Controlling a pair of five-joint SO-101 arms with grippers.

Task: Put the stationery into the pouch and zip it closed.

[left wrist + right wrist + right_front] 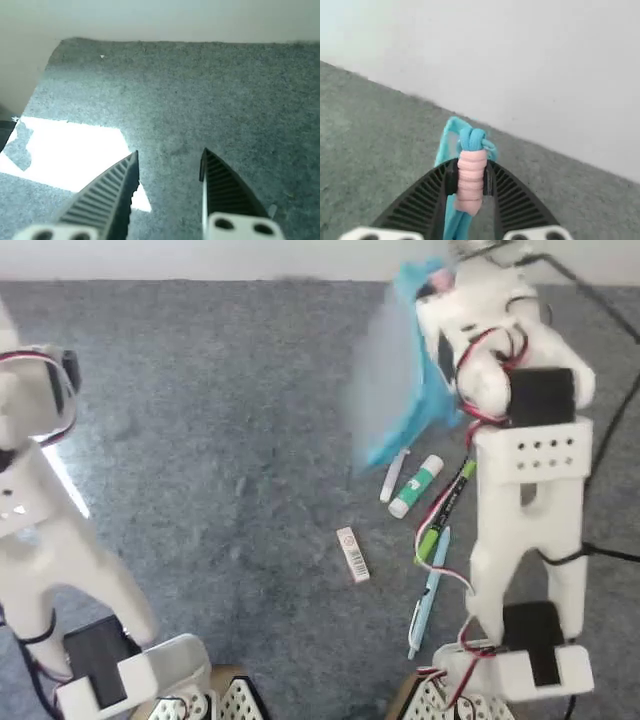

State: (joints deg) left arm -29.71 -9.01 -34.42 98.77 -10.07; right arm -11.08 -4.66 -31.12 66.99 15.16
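Two arms: SO-101 pair at a grey worktop (230,440); in the high view the L arm (45,530) is at img left, the R arm (525,500) at img right.
Pouch (410,390): light blue, lifted clear of the worktop at its far side, hung from the R pincer (470,167); blurred, so zip state can't be told.
R pincer: clamped tight on the pouch's pink pull tab (470,182), w/ a blue cord (472,140) knotted to it.
L pincer (169,165): jaws spread, nothing held, poised over bare worktop beside a bright patch (70,155).
Stationery (428,540): five pcs seen loose on the worktop: white pen (393,477), glue stick (415,487), green marker (447,510), blue pen (428,595), eraser (352,554).
Key relation: the stationery is laid on the near side of the hung pouch, between it and the R arm's base. Long axes of pens run approx. near-to-far, slightly slanted. The R arm is far nearer but occupied; the L pincer is free yet well apart, across the worktop.
Stage (judged): early; the pouch prob. has to be set down or held open before any item is picked.
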